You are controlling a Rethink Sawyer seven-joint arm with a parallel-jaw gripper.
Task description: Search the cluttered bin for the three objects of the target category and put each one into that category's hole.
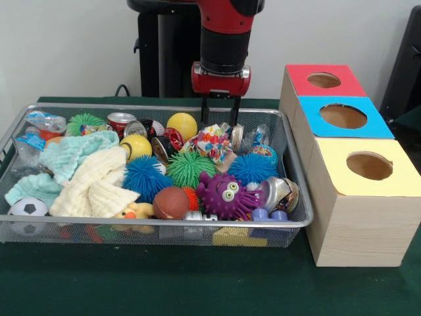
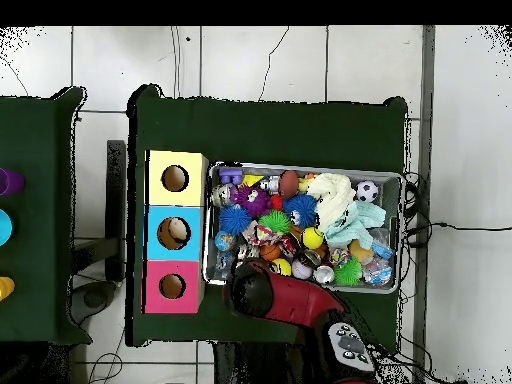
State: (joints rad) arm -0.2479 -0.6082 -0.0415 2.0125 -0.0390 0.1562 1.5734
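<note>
Cluttered bin (image 1: 299, 222): silver wire mesh, metal rim, heaped with toys, on green table cloth (image 1: 197, 283) beside three wooden boxes (image 1: 358, 197). Gripper (image 1: 220, 106) hangs wide open, empty, over its far rim. Tiled floor (image 2: 300, 60).

arm (image 1: 223, 33) cut off at top, toys under cloths (image 1: 92, 174) hidden

Lighting: bright, even and diffuse in both views.
You get only soft shadows: one under the wire bin (image 1: 289, 171) on the green cloth (image 1: 197, 283), one beside the boxes (image 1: 355, 197). Small glare spots show on the cans (image 1: 120, 120). Front view reads slightly soft.
</note>
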